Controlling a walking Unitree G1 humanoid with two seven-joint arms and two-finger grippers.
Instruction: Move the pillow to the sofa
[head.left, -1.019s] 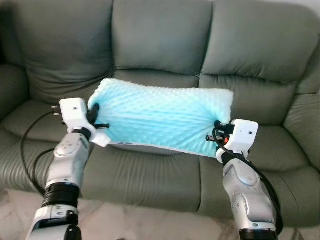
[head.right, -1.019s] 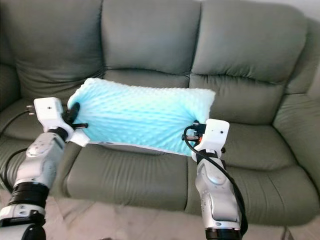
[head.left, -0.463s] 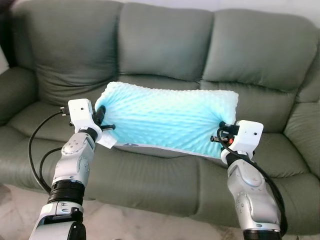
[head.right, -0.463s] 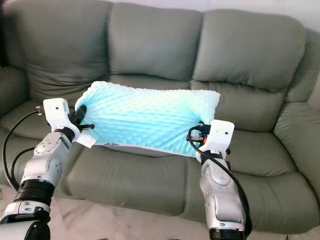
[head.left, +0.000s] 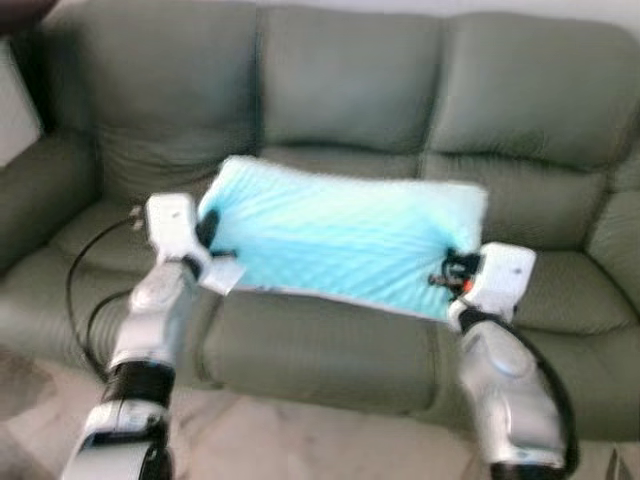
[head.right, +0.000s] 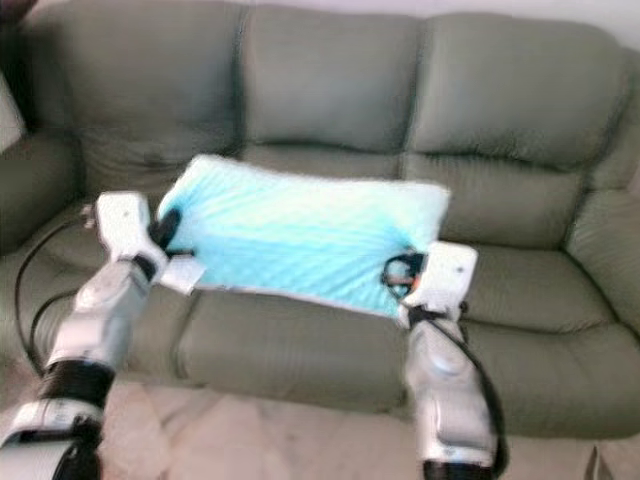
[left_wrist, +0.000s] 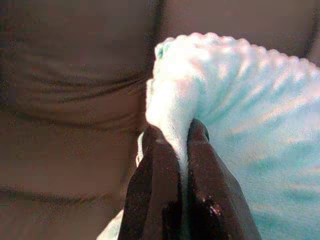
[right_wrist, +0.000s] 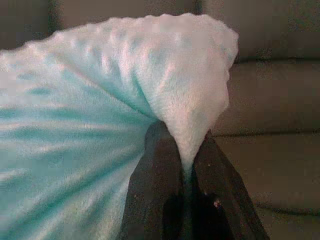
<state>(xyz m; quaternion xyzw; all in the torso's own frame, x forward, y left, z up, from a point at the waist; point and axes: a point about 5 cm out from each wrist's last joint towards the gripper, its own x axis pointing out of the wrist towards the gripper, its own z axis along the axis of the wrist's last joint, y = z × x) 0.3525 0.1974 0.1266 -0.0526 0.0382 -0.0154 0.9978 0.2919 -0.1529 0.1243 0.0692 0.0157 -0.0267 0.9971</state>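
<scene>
Both grippers pinched the pillow (head.left: 340, 240) by its ends: the left gripper (head.left: 208, 232) clamped the left end, the right gripper (head.left: 452, 274) the right end. Stretched between them, the light blue pillow hung in front of the grey sofa (head.left: 340, 90), over its seat cushions

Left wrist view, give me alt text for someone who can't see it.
Two black fingers of the left tool pinch a fold at the edge of a fluffy light-blue pillow. Behind it is the dark grey-green sofa, slightly blurred.
</scene>
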